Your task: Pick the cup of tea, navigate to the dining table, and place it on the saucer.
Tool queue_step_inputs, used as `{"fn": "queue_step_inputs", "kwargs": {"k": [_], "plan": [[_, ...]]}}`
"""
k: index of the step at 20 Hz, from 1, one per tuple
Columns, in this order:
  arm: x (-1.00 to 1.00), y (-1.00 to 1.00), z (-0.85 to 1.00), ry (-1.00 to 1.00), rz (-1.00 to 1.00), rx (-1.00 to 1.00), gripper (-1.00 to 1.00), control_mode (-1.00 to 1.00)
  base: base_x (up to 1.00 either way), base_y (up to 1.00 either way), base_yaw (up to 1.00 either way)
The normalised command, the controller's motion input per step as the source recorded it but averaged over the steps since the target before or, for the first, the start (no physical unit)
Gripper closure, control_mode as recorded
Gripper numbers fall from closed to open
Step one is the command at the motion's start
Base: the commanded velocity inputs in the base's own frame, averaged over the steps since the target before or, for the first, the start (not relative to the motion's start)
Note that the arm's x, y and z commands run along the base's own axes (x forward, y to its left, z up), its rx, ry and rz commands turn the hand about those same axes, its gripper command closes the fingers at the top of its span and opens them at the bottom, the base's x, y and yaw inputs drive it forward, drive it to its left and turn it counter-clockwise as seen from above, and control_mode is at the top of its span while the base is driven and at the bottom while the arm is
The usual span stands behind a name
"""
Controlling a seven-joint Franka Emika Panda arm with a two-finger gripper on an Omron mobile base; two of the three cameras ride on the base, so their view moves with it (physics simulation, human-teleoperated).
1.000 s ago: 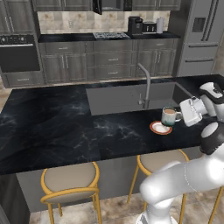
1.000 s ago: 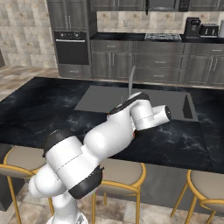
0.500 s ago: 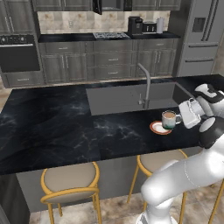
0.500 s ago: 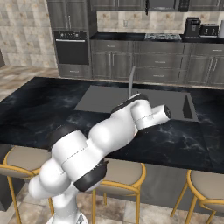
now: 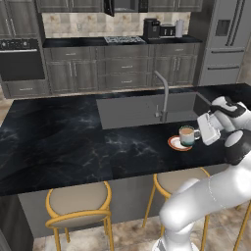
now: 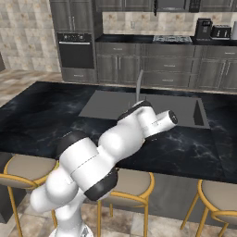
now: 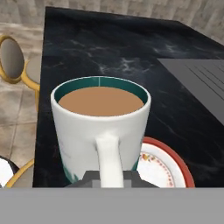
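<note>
- Left base view: the cup of tea (image 5: 186, 136) sits over the saucer (image 5: 177, 143) on the black tabletop (image 5: 73, 142), just in front of the sink (image 5: 142, 109). The tool (image 5: 205, 130) is right beside the cup, on the side away from the sink's faucet.
- Right base view: the arm (image 6: 115, 148) blocks the saucer area.
- Hand view: cup handle (image 7: 109, 159) points straight at the tool, saucer (image 7: 164, 164) peeking out underneath. Can't tell if it's gripping or let go.

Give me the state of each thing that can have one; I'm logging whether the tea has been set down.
cup of tea: upright, full of tea, over the saucer; contact unclear.
saucer: flat on the dining table, beside the sink.
gripper: at the cup's handle, fingers hidden, open or shut unclear.
faucet: no water running.
stools: tucked under the table edge, unoccupied.
</note>
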Motion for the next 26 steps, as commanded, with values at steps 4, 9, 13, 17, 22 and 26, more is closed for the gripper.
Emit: {"fn": "queue_step_inputs", "kwargs": {"k": [4, 9, 13, 17, 22, 26], "plan": [[0.21, 0.0, -0.13, -0.04, 0.0, -0.02, 1.0, -1.0, 0.0, 0.0, 0.0], [0.09, 0.0, -0.11, -0.05, 0.0, -0.01, 1.0, -1.0, 0.0, 0.0, 0.0], [0.2, 0.0, -0.09, -0.02, 0.0, 0.0, 1.0, -1.0, 0.0, 0.0, 0.0], [0.24, 0.0, -0.11, -0.06, 0.0, -0.01, 1.0, -1.0, 0.0, 0.0, 0.0], [0.29, 0.0, -0.11, -0.04, 0.0, -0.01, 1.0, -1.0, 0.0, 0.0, 0.0], [0.11, -0.07, -0.14, -0.04, 0.02, -0.02, 1.0, -1.0, 0.0, 0.0, 0.0]]}}
